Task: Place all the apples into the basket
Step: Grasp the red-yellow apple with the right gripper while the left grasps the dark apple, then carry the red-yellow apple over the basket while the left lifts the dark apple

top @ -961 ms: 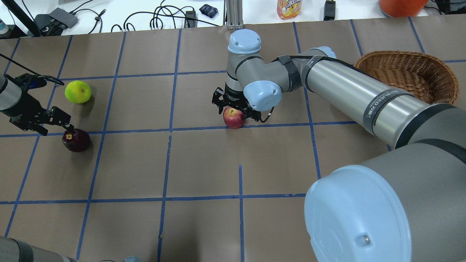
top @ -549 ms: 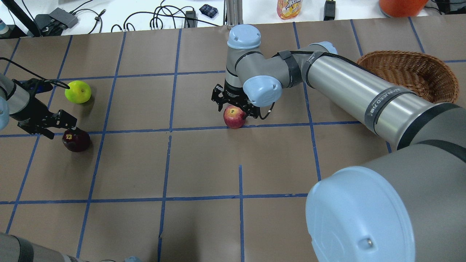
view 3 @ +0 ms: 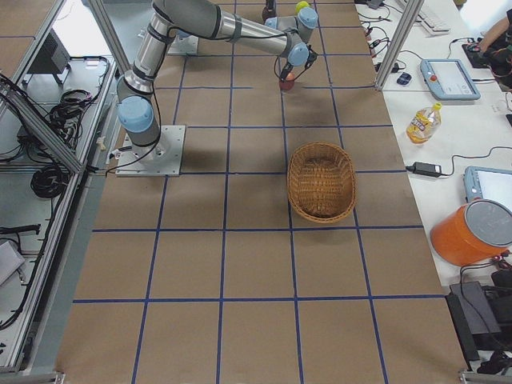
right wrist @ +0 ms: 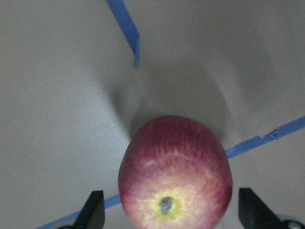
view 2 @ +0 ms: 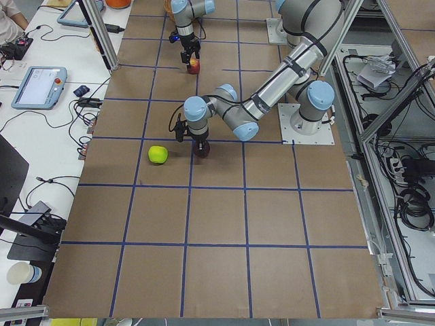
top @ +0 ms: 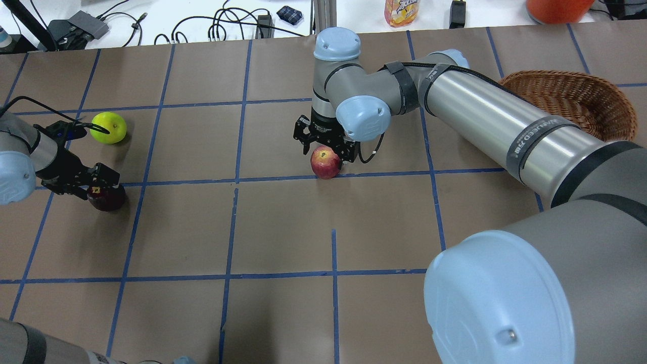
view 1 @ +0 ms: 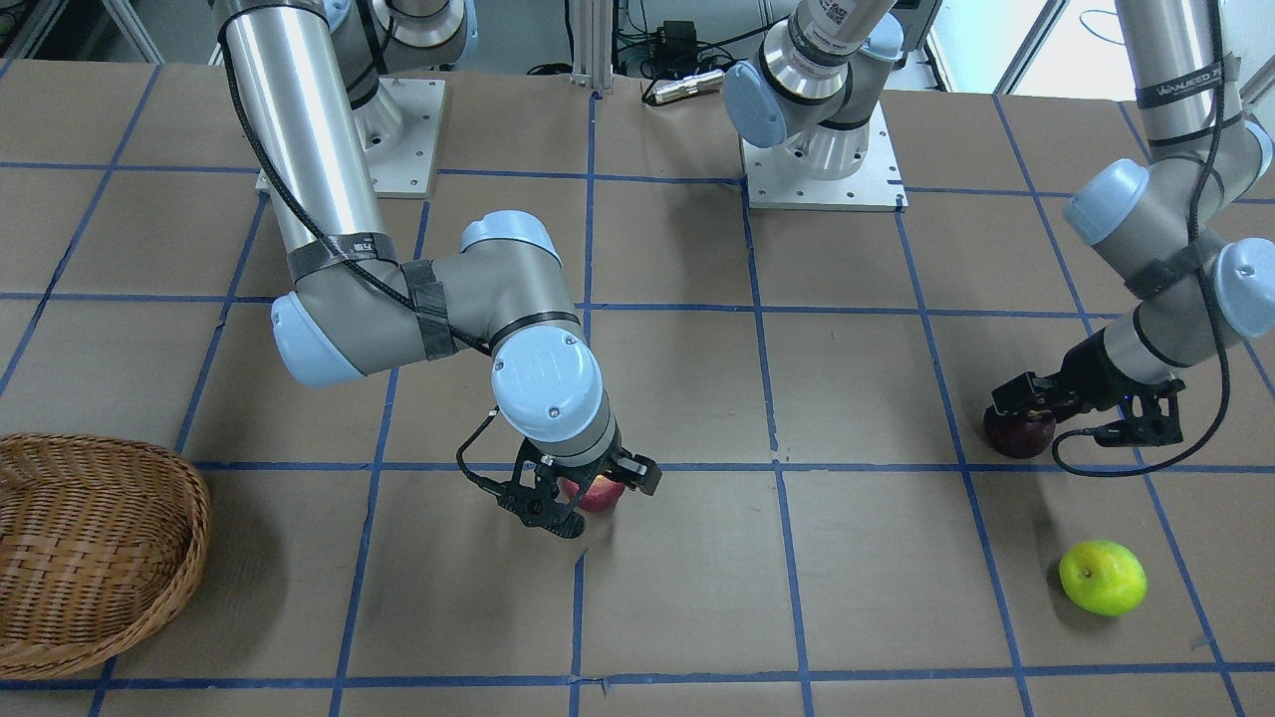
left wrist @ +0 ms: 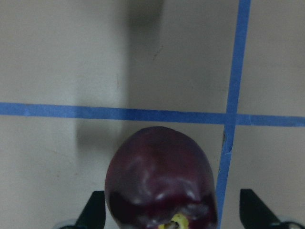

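apple, red [top: 325, 162]: inside wide right hand [right wrist: 172, 212]. apple, maroon [top: 108, 199]: inside wide left hand [left wrist: 175, 212]. basket [top: 556, 81] holds none. risk: off-centre closing could squirt round fruit across surface [top: 283, 227].

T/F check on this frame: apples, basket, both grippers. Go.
1. The wicker basket has no apple in it. True.
2. The right gripper straddles the red apple with its jaws open. True.
3. The left gripper is shut on the yellow-green apple. False: its jaws are open around the maroon apple; the yellow-green one lies apart, untouched.
4. All three apples sit on the table. True.
5. The basket is on the robot's left side. False: it is at the table's right end.
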`<action>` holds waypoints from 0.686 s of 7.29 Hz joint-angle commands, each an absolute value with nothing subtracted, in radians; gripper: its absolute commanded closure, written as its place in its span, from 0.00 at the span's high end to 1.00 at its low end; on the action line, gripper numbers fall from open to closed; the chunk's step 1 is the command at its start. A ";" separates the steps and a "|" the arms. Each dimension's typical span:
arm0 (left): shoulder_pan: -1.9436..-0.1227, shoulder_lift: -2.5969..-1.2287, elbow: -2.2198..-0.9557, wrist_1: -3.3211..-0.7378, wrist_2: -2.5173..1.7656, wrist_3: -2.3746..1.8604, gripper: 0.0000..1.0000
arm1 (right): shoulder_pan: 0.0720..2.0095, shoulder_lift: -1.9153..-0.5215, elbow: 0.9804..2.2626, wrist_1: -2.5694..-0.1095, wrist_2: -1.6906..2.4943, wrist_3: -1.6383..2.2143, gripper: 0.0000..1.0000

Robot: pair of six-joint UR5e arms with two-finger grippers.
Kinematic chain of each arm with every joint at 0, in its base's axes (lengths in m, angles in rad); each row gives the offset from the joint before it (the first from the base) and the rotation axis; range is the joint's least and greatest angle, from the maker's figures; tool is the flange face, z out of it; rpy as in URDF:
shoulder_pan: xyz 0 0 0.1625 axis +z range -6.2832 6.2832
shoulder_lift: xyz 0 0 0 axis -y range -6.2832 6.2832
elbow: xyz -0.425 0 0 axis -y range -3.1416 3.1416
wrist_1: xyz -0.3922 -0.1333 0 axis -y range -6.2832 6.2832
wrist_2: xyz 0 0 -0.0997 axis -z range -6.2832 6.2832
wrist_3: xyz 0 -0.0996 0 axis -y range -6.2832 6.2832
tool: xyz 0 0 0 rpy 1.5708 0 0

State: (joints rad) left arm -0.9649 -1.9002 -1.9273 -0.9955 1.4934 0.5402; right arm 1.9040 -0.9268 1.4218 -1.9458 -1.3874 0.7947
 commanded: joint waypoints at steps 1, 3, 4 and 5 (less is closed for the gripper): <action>-0.965 -1.904 -1.927 -0.992 1.497 0.549 0.71 | 1.905 -0.897 1.419 -1.954 -1.390 0.820 1.00; -0.971 -1.882 -1.905 -0.989 1.499 0.552 0.33 | 1.905 -0.897 1.417 -1.953 -1.434 0.821 0.54; -0.994 -1.859 -1.854 -1.030 1.500 0.551 0.33 | 1.902 -0.902 1.411 -1.953 -1.436 0.804 0.01; -1.027 -1.849 -1.783 -1.142 1.506 0.548 0.33 | 1.893 -0.908 1.410 -1.947 -1.439 0.802 0.00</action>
